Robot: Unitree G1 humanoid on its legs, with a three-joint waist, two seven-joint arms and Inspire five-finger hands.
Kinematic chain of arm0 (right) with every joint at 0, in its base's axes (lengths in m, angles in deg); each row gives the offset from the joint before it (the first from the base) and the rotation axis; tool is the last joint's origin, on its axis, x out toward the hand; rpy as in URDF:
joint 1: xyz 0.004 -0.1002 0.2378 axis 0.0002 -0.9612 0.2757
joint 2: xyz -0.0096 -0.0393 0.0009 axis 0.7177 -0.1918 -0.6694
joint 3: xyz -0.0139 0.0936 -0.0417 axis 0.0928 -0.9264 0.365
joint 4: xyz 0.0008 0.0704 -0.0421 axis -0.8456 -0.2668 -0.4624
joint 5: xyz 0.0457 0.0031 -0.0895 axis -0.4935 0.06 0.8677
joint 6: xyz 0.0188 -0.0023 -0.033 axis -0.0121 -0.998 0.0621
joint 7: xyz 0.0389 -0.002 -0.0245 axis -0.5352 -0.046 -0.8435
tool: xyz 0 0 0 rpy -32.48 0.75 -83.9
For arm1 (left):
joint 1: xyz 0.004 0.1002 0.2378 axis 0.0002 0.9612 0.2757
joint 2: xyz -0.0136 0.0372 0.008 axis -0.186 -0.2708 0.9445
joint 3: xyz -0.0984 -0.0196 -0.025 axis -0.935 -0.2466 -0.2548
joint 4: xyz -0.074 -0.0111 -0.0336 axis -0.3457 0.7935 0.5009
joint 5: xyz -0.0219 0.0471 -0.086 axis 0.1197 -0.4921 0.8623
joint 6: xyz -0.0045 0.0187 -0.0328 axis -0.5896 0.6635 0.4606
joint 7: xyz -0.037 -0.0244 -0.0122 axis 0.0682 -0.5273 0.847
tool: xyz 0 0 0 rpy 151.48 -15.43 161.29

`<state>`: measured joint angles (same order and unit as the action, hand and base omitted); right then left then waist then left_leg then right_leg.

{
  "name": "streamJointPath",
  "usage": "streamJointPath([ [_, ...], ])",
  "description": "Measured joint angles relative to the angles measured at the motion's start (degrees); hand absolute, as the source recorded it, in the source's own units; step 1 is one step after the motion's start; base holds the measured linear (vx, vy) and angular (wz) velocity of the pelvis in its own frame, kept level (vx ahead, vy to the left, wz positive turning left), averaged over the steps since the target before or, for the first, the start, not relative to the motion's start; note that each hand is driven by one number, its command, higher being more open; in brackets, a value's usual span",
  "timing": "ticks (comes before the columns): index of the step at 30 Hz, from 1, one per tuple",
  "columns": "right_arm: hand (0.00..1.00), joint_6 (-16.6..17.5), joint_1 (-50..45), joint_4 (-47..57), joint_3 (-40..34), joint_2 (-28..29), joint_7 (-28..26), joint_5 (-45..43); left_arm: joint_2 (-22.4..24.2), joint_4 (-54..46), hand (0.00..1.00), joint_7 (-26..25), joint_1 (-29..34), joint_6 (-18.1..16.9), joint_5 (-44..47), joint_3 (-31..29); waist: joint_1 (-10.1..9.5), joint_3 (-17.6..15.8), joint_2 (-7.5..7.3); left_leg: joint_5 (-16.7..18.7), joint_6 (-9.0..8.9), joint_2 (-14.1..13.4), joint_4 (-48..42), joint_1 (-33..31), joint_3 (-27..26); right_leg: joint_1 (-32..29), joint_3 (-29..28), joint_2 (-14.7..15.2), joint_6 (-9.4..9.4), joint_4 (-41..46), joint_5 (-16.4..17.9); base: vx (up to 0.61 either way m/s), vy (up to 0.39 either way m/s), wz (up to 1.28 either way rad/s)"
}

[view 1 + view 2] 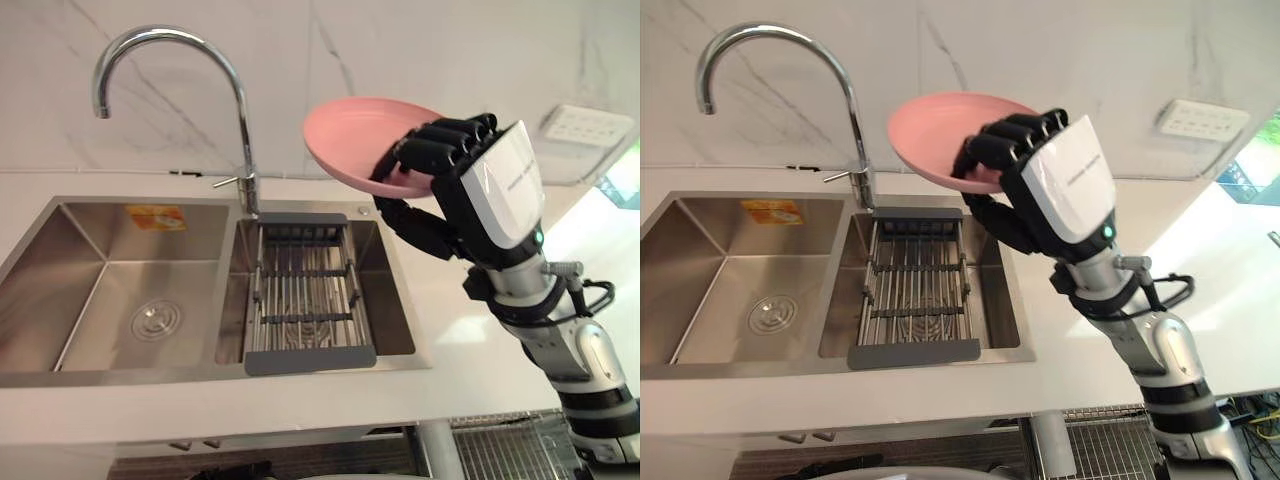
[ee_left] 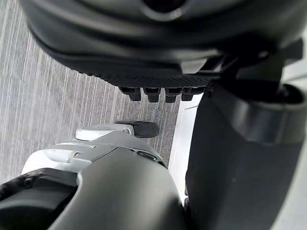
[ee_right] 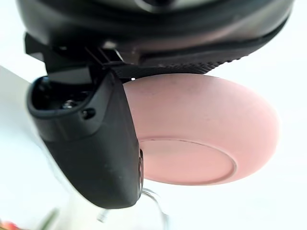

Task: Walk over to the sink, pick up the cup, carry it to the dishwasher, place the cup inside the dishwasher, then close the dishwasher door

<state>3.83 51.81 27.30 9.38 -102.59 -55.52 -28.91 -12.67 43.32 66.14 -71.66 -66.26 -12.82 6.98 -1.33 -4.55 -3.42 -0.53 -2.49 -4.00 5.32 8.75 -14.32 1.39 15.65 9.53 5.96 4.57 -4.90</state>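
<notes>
One pink bowl (image 1: 350,135) is pinched in the right hand (image 1: 480,185), fingers (image 1: 440,135) over its rim and thumb (image 1: 410,225) beneath. An orange label (image 1: 155,217), well apart from the fingers, is too small to read. The left hand is open and empty.

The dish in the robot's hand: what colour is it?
Plain pale pink. The dish shows best in the right eye view.

You're looking at a kitchen: a double-bowl stainless steel sink (image 1: 150,377) set in a white worktop (image 1: 470,340), a curved chrome tap (image 1: 243,120) at eleven o'clock, a white marble-veined wall (image 1: 400,50) at twelve, a white socket plate (image 1: 585,124) at two.
</notes>
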Motion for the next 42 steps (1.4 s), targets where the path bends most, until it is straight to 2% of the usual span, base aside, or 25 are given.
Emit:
streamJointPath([
  [2, 0.00, -0.41, -4.03, -0.76, -4.32, 0.02, 0.10, 0.70, -0.45, 0.48, 1.00, 0.00, 0.05, -0.28, 0.01, 1.21, 1.22, 0.02, 0.03, 0.07, 0.07, -0.02, 0.01, 0.04, -0.79, -1.79, -1.18, 0.05, -0.15, 2.40, 0.10, -0.03, 0.008, -0.32],
  [5, 0.00, -2.79, -10.80, -5.88, -11.62, 0.48, 3.24, 1.98, -1.18, 0.71, 1.00, 0.03, 0.19, -0.43, 0.02, 3.18, 2.63, 0.04, -0.04, 0.29, 0.39, 0.15, 0.01, 0.33, -3.20, -5.71, -4.19, 0.12, -0.18, 8.14, 0.10, -0.05, 0.036, -0.41],
  [6, 0.00, -4.73, -12.93, -8.44, -14.01, 1.01, 5.17, 2.47, -1.54, 0.67, 1.00, 0.12, 0.19, -0.43, 0.00, 3.93, 3.18, 0.07, -0.16, 0.48, 0.70, 0.53, 0.01, 0.31, -4.17, -7.21, -5.27, 0.38, -0.27, 9.70, 0.03, -0.08, 0.060, -0.51],
  [8, 0.00, -8.11, -14.90, -12.33, -17.85, 3.34, 8.71, 2.90, -1.73, 0.66, 1.00, 0.14, 0.30, -0.41, 0.00, 4.46, 4.10, 0.00, -0.25, 0.72, 1.10, 1.00, 0.00, -0.15, -7.18, -10.16, -5.68, 0.30, -1.84, 10.67, -1.23, -0.08, 0.064, -0.76],
  [10, 0.00, -10.44, -15.26, -14.26, -19.94, 5.74, 11.08, 2.77, -1.78, 0.66, 1.00, 0.12, 0.23, -0.03, 0.06, 4.27, 4.41, -0.20, -0.30, 0.88, 1.37, 0.97, -0.03, -0.94, -10.58, -12.59, -4.01, -0.38, -3.25, 9.81, -3.61, -0.08, 0.065, -1.09],
  [11, 0.00, -12.54, -15.83, -14.66, -21.48, 8.06, 12.55, 2.62, -1.66, 0.70, 1.00, 0.19, 0.07, 0.88, 0.29, 2.66, 4.95, -0.52, -0.17, 0.96, 1.70, 0.56, -0.02, -1.97, -14.18, -14.12, -0.51, -1.62, -4.68, 6.25, -7.74, -0.09, 0.049, -1.25],
  [12, 0.00, -12.84, -16.26, -14.65, -22.20, 9.11, 13.26, 2.43, -1.52, 0.85, 1.00, 0.36, 0.06, 1.29, 0.49, 1.63, 5.13, -0.87, 0.07, 0.85, 2.03, 0.08, -0.01, -2.34, -15.84, -14.14, 0.81, -2.39, -5.31, 4.02, -9.63, -0.11, 0.038, -1.42],
  [13, 0.00, -13.03, -17.07, -14.54, -23.40, 11.31, 14.66, 1.49, -1.09, 0.92, 1.00, 0.47, 0.15, 1.67, 1.74, -0.01, 5.65, -2.37, 0.18, 0.53, 2.63, -0.70, -0.01, -2.14, -18.45, -14.57, 4.88, -2.42, -7.18, 4.57, -8.49, -0.12, 0.001, -1.03],
  [14, 0.00, -13.02, -18.47, -14.63, -25.30, 13.99, 16.05, 1.24, -0.75, 0.77, 1.00, 0.36, 0.63, 1.08, 2.49, -1.42, 6.34, -2.89, 0.60, 0.35, 2.90, -1.56, -0.06, -2.07, -20.13, -15.12, 9.00, -1.55, -9.00, 10.04, -3.81, -0.10, -0.003, -0.84],
  [15, 0.00, -13.01, -19.36, -14.73, -26.25, 15.42, 16.73, 0.82, -0.29, 0.71, 1.00, 0.17, 0.84, 1.13, 2.49, -1.69, 6.62, -3.04, 0.86, 0.34, 2.88, -2.10, -0.16, -2.04, -20.76, -15.24, 10.69, -0.80, -9.15, 13.37, -1.77, -0.06, -0.026, -0.60],
  [16, 0.00, -12.90, -20.38, -15.76, -27.35, 17.91, 18.45, 0.36, 0.15, 0.56, 1.00, 0.05, 1.37, 1.24, 2.50, -2.79, 7.10, -3.06, 1.14, 0.31, 2.81, -3.10, -0.46, -1.99, -21.81, -15.06, 13.45, 1.21, -9.29, 19.78, 1.80, 0.00, -0.035, -0.39],
  [18, 0.00, -12.30, -21.68, -17.97, -28.51, 20.91, 21.58, 0.38, 0.26, -0.70, 1.00, -0.06, 1.75, 0.86, 2.25, -3.35, 7.18, -2.94, 0.90, 0.75, 1.98, -4.73, -2.40, -2.55, -22.85, -12.83, 16.13, 4.71, -8.81, 26.38, 4.91, 0.03, -0.132, -0.41],
  [19, 0.00, -11.75, -21.80, -18.46, -28.50, 21.51, 22.38, 0.40, 0.18, -1.33, 1.00, -0.44, 1.60, 0.88, 1.68, -3.12, 7.27, -3.05, 0.26, 1.70, 0.61, -5.16, -4.77, -3.37, -22.93, -12.37, 15.95, 4.84, -7.21, 25.27, 5.00, 0.05, -0.196, -0.36],
  [20, 0.00, -11.45, -21.75, -18.66, -28.50, 21.58, 22.48, 0.39, 0.08, -1.33, 1.00, -0.98, 1.07, 0.89, 1.28, -3.12, 7.39, -3.26, 0.04, 2.26, -0.21, -5.45, -6.17, -4.19, -22.72, -12.43, 16.44, 4.07, -7.24, 24.53, 4.97, 0.02, -0.193, -0.60],
  [21, 0.00, -11.20, -21.57, -18.99, -27.84, 21.96, 22.44, 0.43, 0.69, -1.37, 1.00, -1.97, 0.61, 0.78, 1.33, -3.10, 6.31, -3.06, 0.34, 2.83, 0.26, -5.72, -7.37, -5.60, -21.99, -12.05, 15.47, 1.52, -6.84, 20.13, 4.70, -0.04, -0.143, -1.09],
  [22, 0.00, -10.61, -21.11, -18.86, -27.07, 23.17, 22.48, 0.37, 1.38, -1.54, 1.00, -2.48, 0.45, 0.40, 1.53, -3.12, 4.58, -2.52, 1.04, 2.79, 0.48, -6.93, -7.04, -6.43, -22.22, -9.70, 12.63, -2.86, -4.55, 10.49, 3.84, -0.05, -0.148, -1.19],
  [23, 0.00, -10.14, -21.09, -18.79, -26.69, 24.03, 22.58, 0.24, 1.55, -1.52, 1.00, -2.85, 0.27, 0.24, 1.95, -3.11, 3.86, -2.21, 0.76, 2.57, -0.48, -7.46, -7.41, -7.13, -23.22, -9.03, 11.64, -3.49, -5.08, 8.13, 5.21, -0.01, -0.170, -0.84],
  [24, 0.00, -9.79, -21.33, -18.75, -25.93, 25.23, 22.74, -0.32, 1.38, -1.48, 1.00, -3.63, -0.26, 0.21, 2.32, -2.83, 4.41, -2.15, -0.69, 2.88, -0.53, -7.12, -9.11, -8.34, -23.66, -8.29, 12.01, -1.90, -6.29, 9.98, 8.74, 0.07, -0.223, -0.37],
  [25, 0.00, -9.77, -21.45, -18.86, -24.53, 27.05, 22.71, -1.24, 0.20, -1.87, 1.00, -3.94, -0.53, 0.21, 2.97, -3.01, 4.49, -2.10, -3.16, 3.71, -1.30, -6.82, -12.41, -9.60, -24.07, -5.60, 10.34, -1.76, -3.50, 3.93, 9.65, 0.06, -0.236, -0.24],
  [26, 0.00, -10.09, -21.46, -19.11, -22.87, 27.45, 22.37, -2.43, 0.23, -1.66, 1.00, -4.65, -1.25, 0.36, 3.66, -2.91, 4.33, -2.17, -2.56, 4.06, -1.82, -7.95, -14.04, -10.50, -24.06, -4.33, 10.20, -3.64, -3.58, -0.25, 7.15, 0.01, -0.219, -0.35],
  [27, 0.00, -10.61, -21.98, -19.05, -20.20, 27.85, 21.58, -3.34, 0.98, -1.62, 1.00, -5.82, -1.26, 0.41, 4.18, -2.90, 4.14, -2.06, -1.99, 4.24, -2.22, -8.51, -14.36, -10.49, -24.23, -3.48, 9.81, -4.66, -3.94, -2.75, 6.21, -0.04, -0.127, -0.27],
  [30, 0.00, -11.42, -24.93, -18.97, -15.60, 30.37, 18.47, -3.49, 1.64, -1.61, 1.00, -7.42, -1.22, 0.55, 4.66, -2.09, 3.69, -2.28, -1.11, 4.17, -2.49, -8.43, -13.77, -9.25, -24.24, -2.12, 9.72, -5.03, -3.89, -3.49, 6.00, -0.01, 0.005, -0.05],
  [34, 0.00, -11.46, -26.11, -18.98, -11.70, 31.46, 15.35, -3.51, 2.42, -1.79, 1.00, -7.44, -1.18, 0.16, 4.65, -2.11, 3.43, -3.41, 0.25, 3.70, -2.17, -6.64, -12.03, -8.62, -24.06, -1.98, 9.64, -3.63, -2.87, -3.69, 5.34, -0.03, 0.110, 0.07],
  [38, 0.00, -11.67, -26.20, -19.30, -8.18, 31.36, 13.20, -3.51, 3.48, -2.13, 1.00, -7.66, -1.03, -0.91, 4.66, -1.27, 3.16, -4.70, 2.23, 4.01, -0.99, -4.59, -11.43, -8.27, -22.41, -0.54, 10.70, -2.36, -1.79, -4.84, 4.39, -0.04, 0.142, 0.18],
  [42, 0.00, -13.28, -22.99, -27.10, -3.22, 28.91, 11.10, -3.57, 4.05, -3.94, 1.00, -7.40, -1.07, -1.44, 4.70, -0.10, 1.75, -5.79, 3.56, 3.82, 0.36, -2.86, -11.55, -10.15, -19.50, -0.31, 13.40, -1.21, -1.27, -5.62, 3.53, -0.06, 0.105, 0.36],
])
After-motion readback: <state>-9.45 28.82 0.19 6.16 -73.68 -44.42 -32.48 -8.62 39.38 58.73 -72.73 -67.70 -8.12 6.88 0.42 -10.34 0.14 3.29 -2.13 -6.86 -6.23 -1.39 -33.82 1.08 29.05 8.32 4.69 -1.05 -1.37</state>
